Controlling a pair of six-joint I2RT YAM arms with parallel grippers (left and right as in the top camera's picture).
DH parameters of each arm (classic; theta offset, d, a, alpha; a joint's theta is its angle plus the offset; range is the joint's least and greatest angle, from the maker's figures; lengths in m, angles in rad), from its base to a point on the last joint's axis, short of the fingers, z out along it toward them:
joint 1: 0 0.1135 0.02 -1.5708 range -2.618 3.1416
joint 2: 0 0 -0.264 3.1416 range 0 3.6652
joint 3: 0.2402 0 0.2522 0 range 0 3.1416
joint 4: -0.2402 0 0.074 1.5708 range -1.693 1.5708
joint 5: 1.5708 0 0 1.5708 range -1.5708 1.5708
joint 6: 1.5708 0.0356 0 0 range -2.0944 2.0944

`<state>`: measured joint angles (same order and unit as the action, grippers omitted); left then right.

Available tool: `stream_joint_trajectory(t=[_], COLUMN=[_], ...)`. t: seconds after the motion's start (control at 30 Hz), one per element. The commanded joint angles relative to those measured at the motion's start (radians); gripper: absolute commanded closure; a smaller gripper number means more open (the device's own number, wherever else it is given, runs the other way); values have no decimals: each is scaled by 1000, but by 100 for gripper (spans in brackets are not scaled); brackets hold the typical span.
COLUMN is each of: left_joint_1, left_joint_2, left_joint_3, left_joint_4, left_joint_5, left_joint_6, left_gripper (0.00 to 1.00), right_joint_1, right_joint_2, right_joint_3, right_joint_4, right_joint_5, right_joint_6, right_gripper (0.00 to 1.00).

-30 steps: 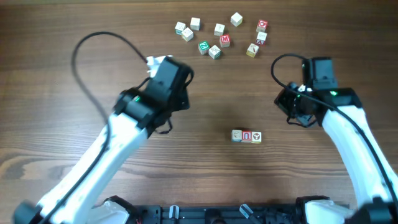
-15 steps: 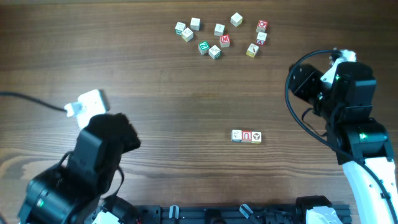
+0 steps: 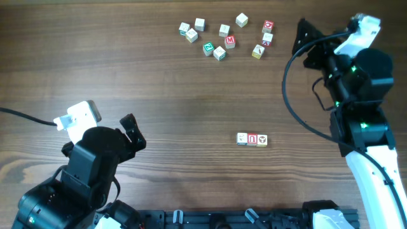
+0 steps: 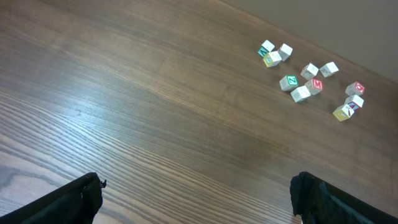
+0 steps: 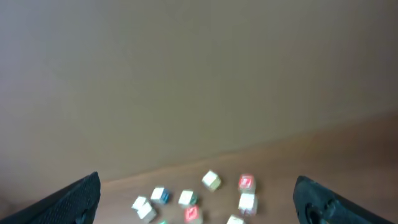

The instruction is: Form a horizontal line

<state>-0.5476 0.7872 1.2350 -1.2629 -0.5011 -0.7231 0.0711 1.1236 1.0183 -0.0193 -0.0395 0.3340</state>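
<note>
Row (image 3: 252, 138) of three touching cubes
Whitish, red, tan-yellow (left to right), well apart from the pile (image 3: 224, 30), nearer the arms; left gripper (image 4: 196, 185) and right gripper (image 5: 196, 185) both spread wide, empty.

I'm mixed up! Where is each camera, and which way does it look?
Overhead: above the table, looking straight down; left arm, right arm, the row, loose cubes.
Left wrist: on left arm, looking across the table at loose cubes; open jaws at bottom corners.
Right wrist: on right arm, tilted up at a wall; loose cubes low, open jaws at corners.
Shared: all show the loose cubes; only overhead shows the row.
</note>
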Motion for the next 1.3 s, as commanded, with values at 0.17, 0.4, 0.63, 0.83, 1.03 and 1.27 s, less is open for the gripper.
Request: stream_joint_trajectory(t=[0.17,0.4,0.63,0.83,1.03,1.27], left_joint_1=[2,2,2,2,2,2], left_joint_2=[0,0,0,0,0,0], left_joint_3=[9,9,9,9,9,9], left_joint_4=[1,1,1,1,1,1], left_joint_5=[14,14,13,13,14,14], left_joint_6=[-3,-3,-3,-3,-3,-3], left_gripper=[0,0,0,0,0,0], right_joint_1=[4,4,4,4,4,4], right_joint_2=[-2,-1,-1,-27,-174,-544], right_joint_3=[18,18,14,-17,-277,-608], right_joint_4=[-10,-293,-608,-636,-309,58], right_joint_5=[18,18,26,39,4,-35], right_joint_6=[-177,-176,-182,-169,-148,-150], right_gripper=[0,0,0,0,0,0])
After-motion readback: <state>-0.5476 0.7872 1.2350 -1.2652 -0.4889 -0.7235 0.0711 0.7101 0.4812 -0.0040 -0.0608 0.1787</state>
